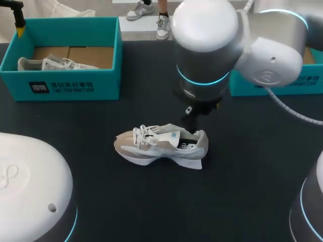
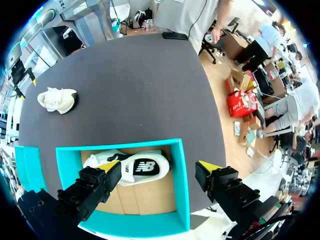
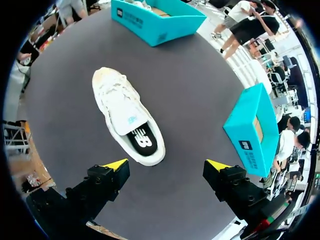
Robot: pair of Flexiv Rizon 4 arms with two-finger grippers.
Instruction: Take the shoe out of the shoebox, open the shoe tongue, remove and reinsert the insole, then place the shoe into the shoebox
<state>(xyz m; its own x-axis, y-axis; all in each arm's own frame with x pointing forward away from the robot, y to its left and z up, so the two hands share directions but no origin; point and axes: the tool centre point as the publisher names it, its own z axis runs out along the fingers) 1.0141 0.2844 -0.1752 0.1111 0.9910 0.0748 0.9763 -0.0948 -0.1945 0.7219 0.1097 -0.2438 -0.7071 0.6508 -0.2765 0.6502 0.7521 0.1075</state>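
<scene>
A white and beige sneaker (image 1: 161,146) lies on its sole in the middle of the black table, toe to the left. Its tongue is raised and the black-printed insole (image 3: 141,140) shows in the opening. My right gripper (image 3: 166,164) hangs open just above and behind the heel, holding nothing; in the head view it (image 1: 194,110) sits under the big arm. The teal shoebox (image 1: 65,83) stands at the back left with a second sneaker (image 2: 132,170) inside. My left gripper (image 2: 159,166) hovers open over that box, empty.
A second teal box (image 1: 282,83) stands at the back right, close behind my right arm. It also shows beside the right gripper as the teal box (image 3: 252,130). My arm bases fill the front corners of the table.
</scene>
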